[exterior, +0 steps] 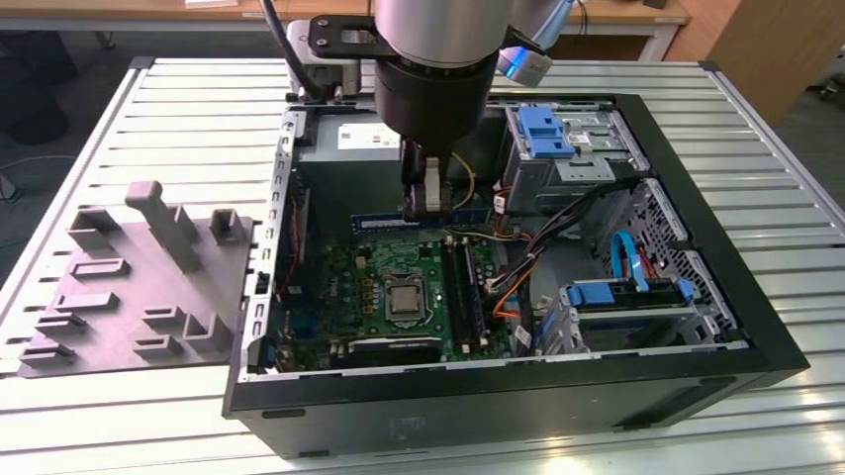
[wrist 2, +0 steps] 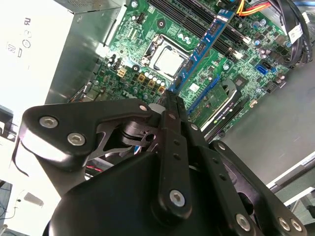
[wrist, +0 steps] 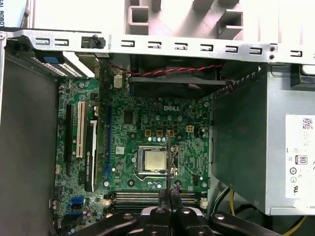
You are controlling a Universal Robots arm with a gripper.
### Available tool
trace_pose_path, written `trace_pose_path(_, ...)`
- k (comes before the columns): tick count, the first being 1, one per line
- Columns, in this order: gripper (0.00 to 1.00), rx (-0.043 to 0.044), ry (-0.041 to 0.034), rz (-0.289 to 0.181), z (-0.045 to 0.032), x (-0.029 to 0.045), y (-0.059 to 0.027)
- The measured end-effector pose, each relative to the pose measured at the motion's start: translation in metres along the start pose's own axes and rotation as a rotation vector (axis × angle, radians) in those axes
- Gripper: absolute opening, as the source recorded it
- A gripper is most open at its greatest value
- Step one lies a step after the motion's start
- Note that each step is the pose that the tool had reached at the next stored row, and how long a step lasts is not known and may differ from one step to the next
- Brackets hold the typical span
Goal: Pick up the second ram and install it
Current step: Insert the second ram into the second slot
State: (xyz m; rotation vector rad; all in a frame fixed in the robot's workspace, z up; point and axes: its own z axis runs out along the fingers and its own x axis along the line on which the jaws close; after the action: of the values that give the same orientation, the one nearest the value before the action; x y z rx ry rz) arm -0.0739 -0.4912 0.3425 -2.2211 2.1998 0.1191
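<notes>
Pinching the ram point(wrist 2: 202, 49), the tool point(wrist 2: 170, 97) holds it above the board point(exterior: 346, 275), crosswise to the slots point(exterior: 456, 282) at its five o'clock in the exterior view; unturned or tilted, it could jam against them.

Robotics lab bench set up for computer assembly.

A ribbed aluminium-profile worktable point(exterior: 158, 109) fills the exterior view. An open desktop computer case point(exterior: 502, 416) lies on it from centre to right, with a grey moulded parts fixture point(exterior: 133, 287) at lower left. A robot arm point(exterior: 442, 59) reaches down from top centre, and wooden desks point(exterior: 620, 15) line the top edge.
</notes>
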Motion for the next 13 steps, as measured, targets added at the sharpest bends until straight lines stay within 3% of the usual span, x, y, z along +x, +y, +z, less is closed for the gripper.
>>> trace_pose_path(5, 0.11, 0.0005, -0.0004, 0.007, 0.0002, 0.0000, 0.0000)
trace_pose_path(13, 0.11, 0.0090, -0.0061, 0.142, 0.0019, 0.0001, -0.0001)
